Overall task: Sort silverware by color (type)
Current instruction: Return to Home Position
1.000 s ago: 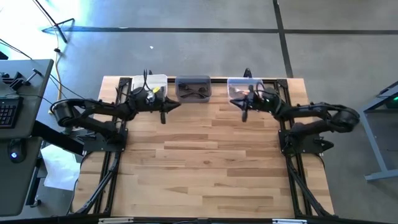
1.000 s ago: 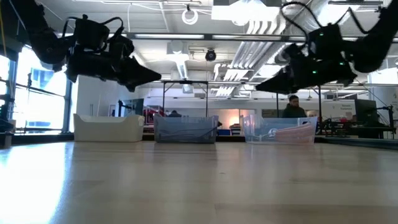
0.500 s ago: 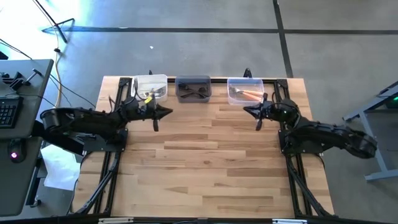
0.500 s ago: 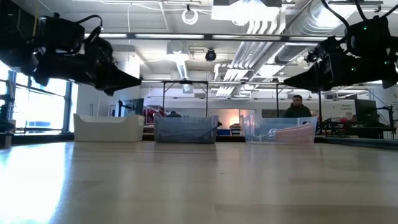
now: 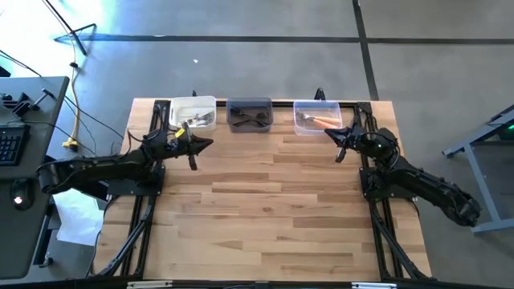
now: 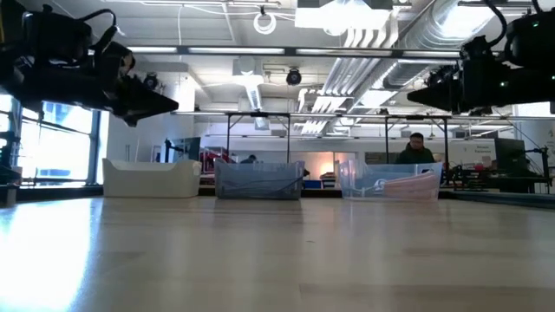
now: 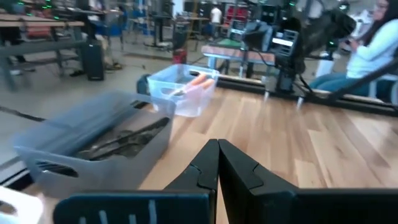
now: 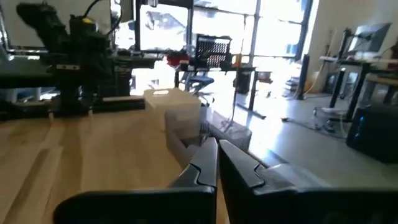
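Table (image 5: 265,209): no silverware lies loose on the wood.

Three bins in a row along the far edge:
- White bin (image 5: 210,104), left: white-handled forks (image 5: 197,120) inside.
- Dark bin (image 5: 250,103), middle: black forks (image 5: 254,121) lying flat on its floor.
- Clear bin (image 5: 317,104), right: orange-handled forks (image 5: 323,122) inside.

Exact fork counts can't be read.

Left hand (image 5: 206,144): above the far-left part of the table, just on the near side of the white bin, tips pointing right. Its fingers (image 7: 205,163) are pressed together with nothing between them.

Right hand (image 5: 330,135): by the table's far-right edge, just on the near side of the clear bin, tips pointing left. Its fingers (image 8: 204,162) are also pressed together and carry nothing.

Low view: both hands hang well clear of the table surface, higher than the bin rims.

A person (image 6: 417,149) shows in the room beyond the clear bin.
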Motion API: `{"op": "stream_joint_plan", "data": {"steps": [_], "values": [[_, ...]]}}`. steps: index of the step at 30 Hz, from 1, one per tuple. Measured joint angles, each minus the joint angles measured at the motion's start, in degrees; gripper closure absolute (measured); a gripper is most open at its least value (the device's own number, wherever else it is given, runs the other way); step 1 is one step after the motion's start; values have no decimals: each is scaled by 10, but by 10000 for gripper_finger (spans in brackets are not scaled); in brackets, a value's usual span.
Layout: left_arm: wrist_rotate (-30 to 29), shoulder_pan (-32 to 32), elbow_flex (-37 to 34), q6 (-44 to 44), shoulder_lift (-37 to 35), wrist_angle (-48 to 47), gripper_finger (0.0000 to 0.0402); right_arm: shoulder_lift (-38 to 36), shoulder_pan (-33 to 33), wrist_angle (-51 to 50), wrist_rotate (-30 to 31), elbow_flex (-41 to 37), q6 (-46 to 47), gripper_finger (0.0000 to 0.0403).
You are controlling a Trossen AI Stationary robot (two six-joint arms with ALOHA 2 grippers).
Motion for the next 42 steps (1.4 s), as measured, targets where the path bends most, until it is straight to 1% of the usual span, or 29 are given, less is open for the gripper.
{"op": "stream_joint_plan", "data": {"steps": [2, 7, 11, 15, 20, 21, 23, 25, 28, 30, 33, 38, 42], "values": [[-16, 0, 0, -2, -32, -26, 402, -23, 9, -6, 22, 0, 4, 403], [-67, 0, 0, 2, -121, -108, 402, -76, 46, -13, 101, 0, -5, 403], [-89, 0, 0, 4, -199, -176, 402, -108, 65, -14, 107, 0, -2, 403], [-111, 0, 0, 6, -281, -253, 402, -128, 66, -37, 112, 0, 7, 403], [-145, 0, 0, 6, -412, -375, 402, -152, 65, -47, 109, 0, 28, 403], [-142, 0, 2, 6, -426, -374, 402, -159, 65, -50, 111, 0, 28, 403], [-137, 0, 6, 13, -424, -369, 402, -171, 65, -53, 125, 0, 30, 403], [-157, 0, 3, 16, -424, -374, 402, -178, 65, -49, 134, 0, 43, 403], [-162, 1, 1, 8, -425, -375, 402, -172, 74, -45, 118, 0, 80, 403], [-165, 1, 1, 7, -424, -375, 402, -160, 87, -70, 115, -1, 93, 403], [-165, 1, 1, 6, -424, -374, 402, -134, 115, -109, 149, -1, 94, 403], [-165, 1, 1, 6, -424, -374, 402, -108, 182, -114, 173, -1, 88, 403], [-164, 1, 1, 1, -424, -374, 402, -114, 239, -140, 238, 0, 83, 403]]}}
